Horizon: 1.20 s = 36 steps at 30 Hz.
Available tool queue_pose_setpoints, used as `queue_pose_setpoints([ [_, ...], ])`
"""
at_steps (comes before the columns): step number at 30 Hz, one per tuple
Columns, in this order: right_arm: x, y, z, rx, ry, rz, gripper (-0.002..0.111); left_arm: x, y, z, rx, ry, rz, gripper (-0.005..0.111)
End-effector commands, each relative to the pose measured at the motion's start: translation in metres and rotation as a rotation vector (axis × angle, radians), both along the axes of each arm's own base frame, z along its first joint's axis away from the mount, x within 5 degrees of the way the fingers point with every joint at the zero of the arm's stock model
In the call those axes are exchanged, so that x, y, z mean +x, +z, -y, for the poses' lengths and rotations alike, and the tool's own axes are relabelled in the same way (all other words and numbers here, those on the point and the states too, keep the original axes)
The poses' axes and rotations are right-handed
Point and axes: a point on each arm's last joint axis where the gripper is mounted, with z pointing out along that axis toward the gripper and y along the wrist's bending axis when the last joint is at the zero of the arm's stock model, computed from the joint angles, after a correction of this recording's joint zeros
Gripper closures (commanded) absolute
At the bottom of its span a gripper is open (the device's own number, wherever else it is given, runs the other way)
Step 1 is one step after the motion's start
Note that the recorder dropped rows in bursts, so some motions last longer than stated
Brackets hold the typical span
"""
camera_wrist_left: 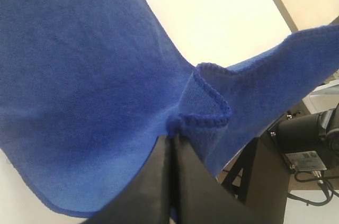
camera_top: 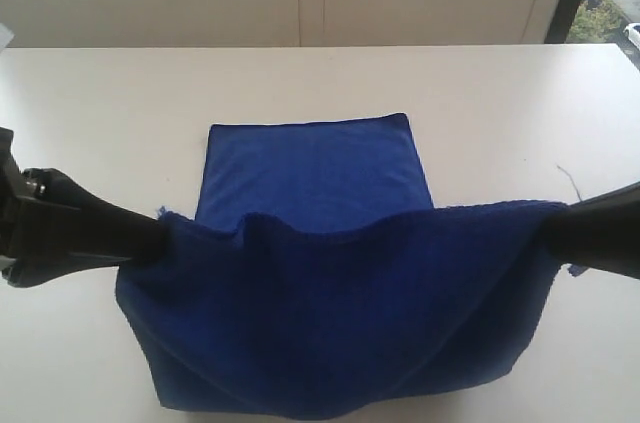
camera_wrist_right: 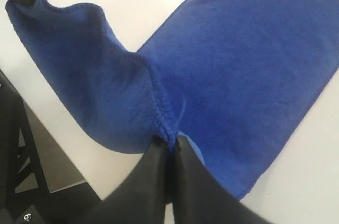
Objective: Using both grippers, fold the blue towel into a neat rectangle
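Simultaneously, left end effector (camera_wrist_left: pixel 172 138) (9 o'clock) and right end effector (camera_wrist_right: pixel 169 142) (3 o'clock) each pinched 1 blue towel (camera_top: pixel 330 323) corner; 12 o'clock half lay flat on counter (camera_top: pixel 100 93).

The left arm (camera_top: pixel 85 228) is cased in bulky, faintly glossy black, narrowed to a rounded cone, with a small silvery fitting at its wide end. The right arm (camera_top: pixel 600 228) is tapered likewise. The left hand (camera_wrist_left: pixel 172 137) and right hand (camera_wrist_right: pixel 168 142) are formed of flat, smooth black wedge fingers.
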Motion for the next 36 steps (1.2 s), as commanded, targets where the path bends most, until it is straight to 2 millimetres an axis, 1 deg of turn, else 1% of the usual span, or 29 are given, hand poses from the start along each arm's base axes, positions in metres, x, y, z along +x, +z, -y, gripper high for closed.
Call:
queue_pose_setpoints([
  [1,0.002,0.001,0.0,0.016,-0.025,0.023,0.108,-0.002,0.001,0.001,-0.019,-0.006,-0.001,0.107],
  [5,0.01,0.003,0.0,0.032,-0.063,0.062,0.108,-0.001,0.001,0.0,-0.016,-0.011,0.022,0.107],
  [9,0.025,0.002,0.0,0.043,-0.109,0.083,0.108,0.002,0.003,0.0,-0.029,0.016,0.05,0.107],
  [13,0.045,-0.005,-0.002,0.04,-0.146,0.063,0.108,0.007,0.005,0.0,-0.012,0.011,0.163,0.107],
  [17,0.065,-0.015,-0.005,0.025,-0.171,0.023,0.108,0.014,0.003,-0.002,-0.028,0.078,0.207,0.107],
  [21,0.079,-0.022,-0.006,0.015,-0.193,0.017,0.108,0.023,-0.009,-0.001,-0.016,0.129,0.19,0.107],
  [25,0.094,-0.03,-0.007,0.004,-0.219,0.01,0.108,0.036,-0.027,0.001,0.018,0.187,0.183,0.107],
  [30,0.115,-0.046,-0.009,-0.012,-0.257,-0.026,0.108,0.052,-0.036,0.005,0.049,0.235,0.197,0.107],
  [36,0.142,-0.066,-0.013,-0.002,-0.294,-0.044,0.108,0.076,-0.051,0.009,0.076,0.337,0.211,0.107],
])
